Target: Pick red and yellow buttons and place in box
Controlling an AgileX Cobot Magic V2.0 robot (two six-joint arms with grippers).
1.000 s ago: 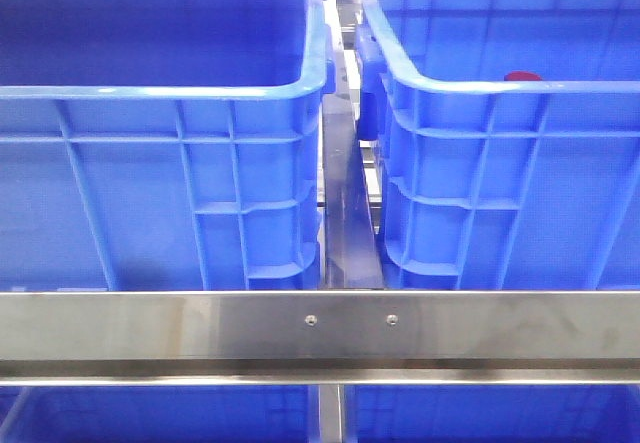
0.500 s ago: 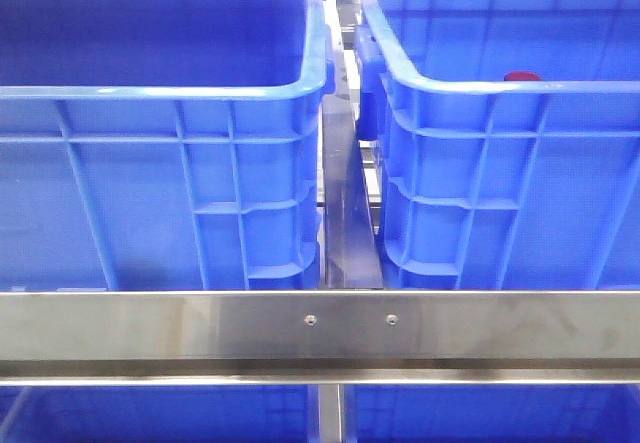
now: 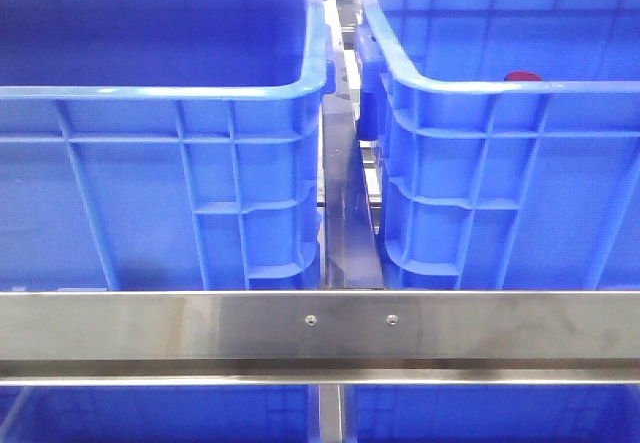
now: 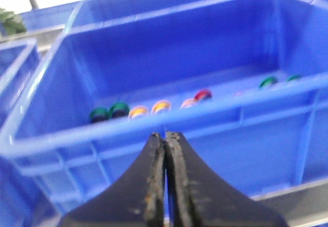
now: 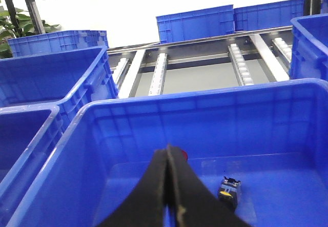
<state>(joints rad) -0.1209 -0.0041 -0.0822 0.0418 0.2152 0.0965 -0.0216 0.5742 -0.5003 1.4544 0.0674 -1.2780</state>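
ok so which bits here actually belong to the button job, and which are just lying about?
Job:
- red button
- yellow buttons
- blue crate they sit in

Lying about:
- green buttons, same crate
- small yellow-and-black part
- steel rail
- plant

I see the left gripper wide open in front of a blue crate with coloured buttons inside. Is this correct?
Not quite. The left gripper is shut, its fingers pressed together, as the left wrist view shows. It does sit in front of a blue crate with coloured buttons inside.
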